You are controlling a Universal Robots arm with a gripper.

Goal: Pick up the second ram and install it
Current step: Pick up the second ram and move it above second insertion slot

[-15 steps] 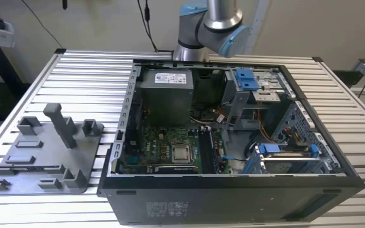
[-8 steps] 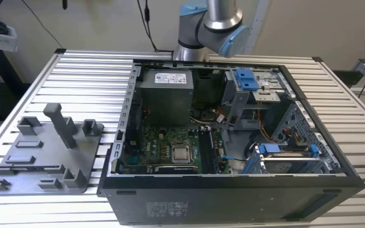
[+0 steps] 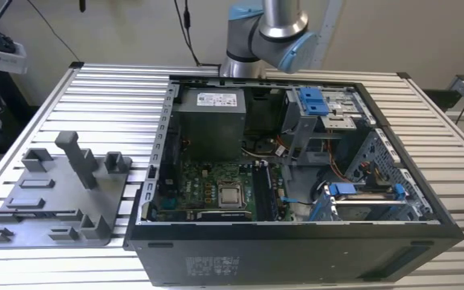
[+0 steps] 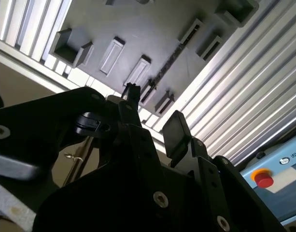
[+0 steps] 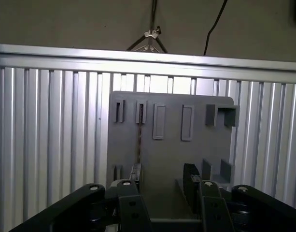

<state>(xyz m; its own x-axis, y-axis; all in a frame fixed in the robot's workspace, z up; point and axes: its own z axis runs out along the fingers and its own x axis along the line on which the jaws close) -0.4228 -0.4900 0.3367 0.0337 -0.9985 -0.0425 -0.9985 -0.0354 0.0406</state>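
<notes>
The second ram (image 5: pixel 139 137) is a thin dark strip standing on edge in a slot of the grey tray (image 5: pixel 172 154). In the second wrist view the ram (image 4: pixel 168 64) runs diagonally across the tray (image 4: pixel 138 29). In the exterior view the ram (image 3: pixel 43 212) lies near the front of the tray (image 3: pixel 22 238). My gripper (image 5: pixel 162 176) hangs well above the tray, open, with nothing between its black fingers (image 5: pixel 190 176). In the second wrist view the gripper (image 4: pixel 152 113) is apart from the ram.
An open computer case (image 3: pixel 296 248) with its motherboard (image 3: pixel 208 187) lies on the slatted metal table (image 3: pixel 111 96), at the tray's right in the exterior view. A tall grey post (image 3: pixel 77 158) rises from the tray. The arm (image 3: pixel 268 30) stands behind the case. A red button box (image 4: pixel 263 180) sits beyond the table.
</notes>
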